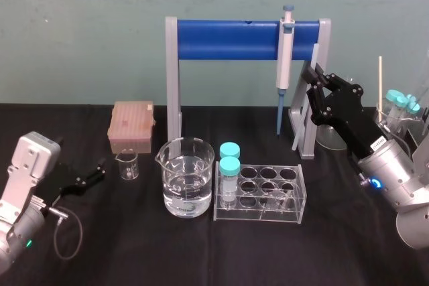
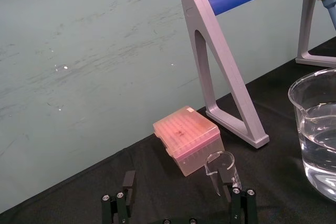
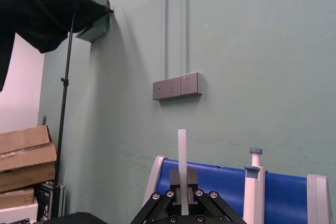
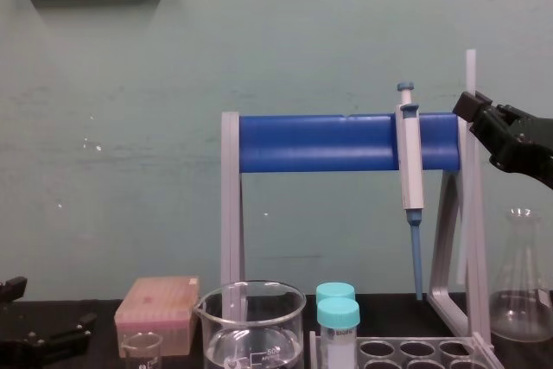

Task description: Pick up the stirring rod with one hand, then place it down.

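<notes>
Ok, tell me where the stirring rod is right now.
In the chest view the stirring rod is nearly upright on the robot's right, held in the right gripper alongside the stand's right leg, just right of the hanging pipette.

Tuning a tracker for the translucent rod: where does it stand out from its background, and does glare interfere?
Right wrist view: the stirring rod in the right gripper shows pale on plain wall, good contrast. Head view: it blends into the grey stand leg; glare sits on the beaker, apart from it; left gripper idles at left. Chest view: its tip clears that leg.
</notes>
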Motion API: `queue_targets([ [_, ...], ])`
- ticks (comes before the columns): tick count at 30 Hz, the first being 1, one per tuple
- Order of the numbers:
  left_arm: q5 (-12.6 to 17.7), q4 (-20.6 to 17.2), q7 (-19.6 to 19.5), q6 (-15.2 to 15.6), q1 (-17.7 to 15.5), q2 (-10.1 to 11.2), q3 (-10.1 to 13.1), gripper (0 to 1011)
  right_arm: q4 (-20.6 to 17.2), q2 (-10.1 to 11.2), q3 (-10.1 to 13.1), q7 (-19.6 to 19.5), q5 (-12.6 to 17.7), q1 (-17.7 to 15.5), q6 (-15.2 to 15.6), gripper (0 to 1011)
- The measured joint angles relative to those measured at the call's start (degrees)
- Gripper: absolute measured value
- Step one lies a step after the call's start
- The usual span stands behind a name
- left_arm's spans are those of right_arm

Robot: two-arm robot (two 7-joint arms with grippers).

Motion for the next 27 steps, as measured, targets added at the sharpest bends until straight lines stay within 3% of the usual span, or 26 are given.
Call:
queue_targets([
  [27,0.00,0.00,0.00,0.00,0.00,0.00,0.00,1000,0.00,0.00,0.00,0.00,0.00,0.00,0.00,64],
])
